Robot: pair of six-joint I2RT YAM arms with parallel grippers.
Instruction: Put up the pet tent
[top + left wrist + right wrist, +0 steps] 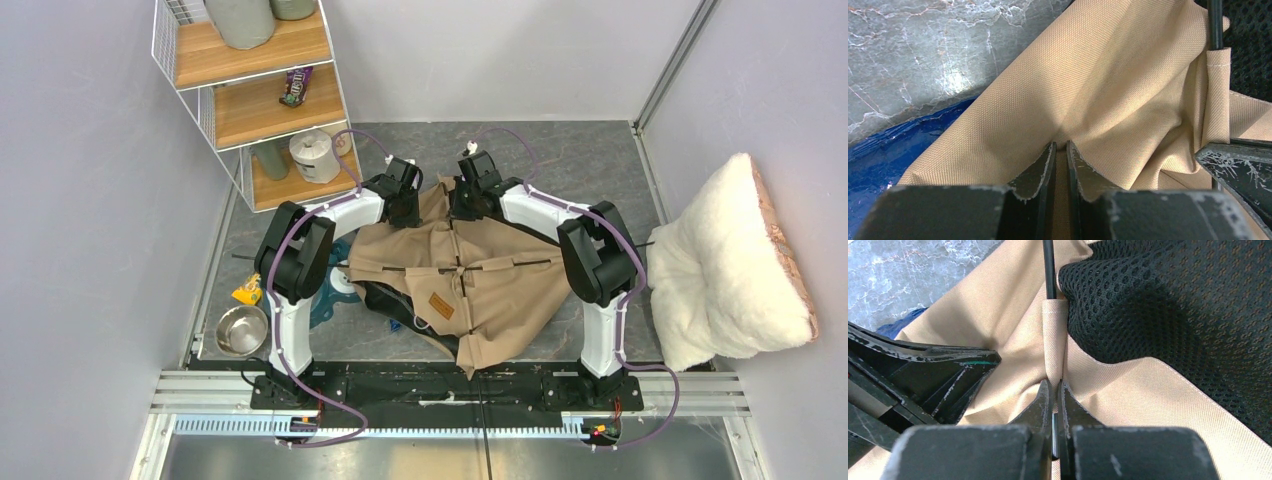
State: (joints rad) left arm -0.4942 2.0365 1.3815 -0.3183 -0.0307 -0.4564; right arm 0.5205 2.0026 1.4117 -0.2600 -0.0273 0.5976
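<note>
Hidden: from above, the wrists covered both sets of fingertips and the far edge of the tent (pixel 455 285). A blue thing (pixel 878 170) lay mostly under the fabric; couldn't tell what it was.
Cut off: the shelf rack (pixel 250 80) ran out of the top of the overhead view, so the two grey-green items on its top board were only partly seen.
Shelf contents: a candy bag (pixel 296 86) on the middle board, a white lidded pot (pixel 315 155) on the lower one.
Bowl: a metal bowl (pixel 241 330) sat on the table by the left arm, with a small yellow item (pixel 247 292) just beside it.
Tent: lay slumped on the table between the arms, with poles crossing near its middle and the patch label (pixel 441 306) facing up.
Left gripper (pixel 1060 147): at the tent's far edge, pinched tight on a fold of tan fabric.
Right gripper (pixel 1053 385): just beside the left one, clamped on the tan fabric low on the pole's sleeve; black mesh lining (pixel 1168 315) to its right.
Cushion (pixel 720 265): fluffy white, at the right, apart from the tent.
</note>
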